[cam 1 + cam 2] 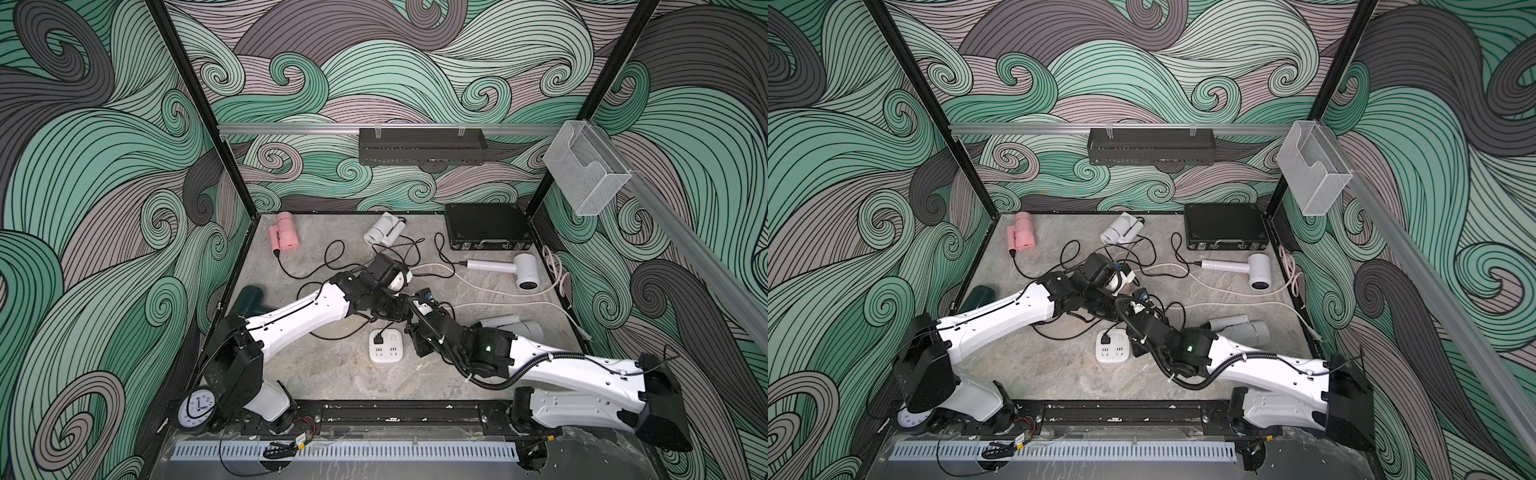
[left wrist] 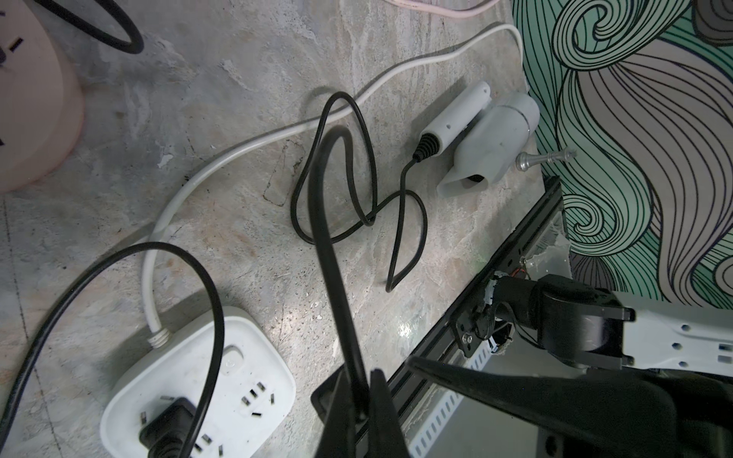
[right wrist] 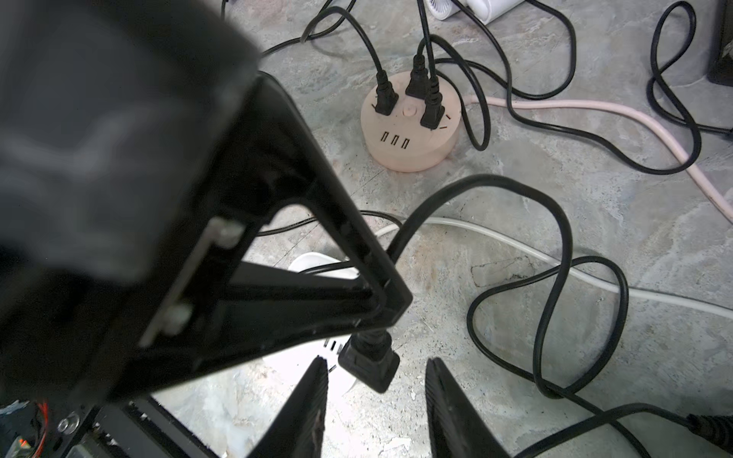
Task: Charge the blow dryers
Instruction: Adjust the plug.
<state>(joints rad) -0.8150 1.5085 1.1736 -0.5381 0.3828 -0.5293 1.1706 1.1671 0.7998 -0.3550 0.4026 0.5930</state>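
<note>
Black cord (image 2: 337,277) clamped tight in left gripper (image 2: 361,400), just above its plug (image 3: 367,364); right gripper (image 3: 377,370) jaws apart, either side of that plug, not touching. Five blow dryers on table (image 1: 332,374):
- 1 pink dryer (image 1: 285,232)
- 1 dark green dryer (image 1: 248,297)
- 3 white: folded white dryer (image 1: 383,229) at back, second white dryer (image 1: 515,268) by black case (image 1: 486,226), third white dryer (image 1: 513,326) beside right arm

Peach hub (image 3: 410,131): 3 plugs in. White block (image 1: 385,349): 1 plug.

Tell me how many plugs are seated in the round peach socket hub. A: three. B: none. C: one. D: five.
A: the right wrist view shows three black plugs standing in the top of the round peach hub.
</note>
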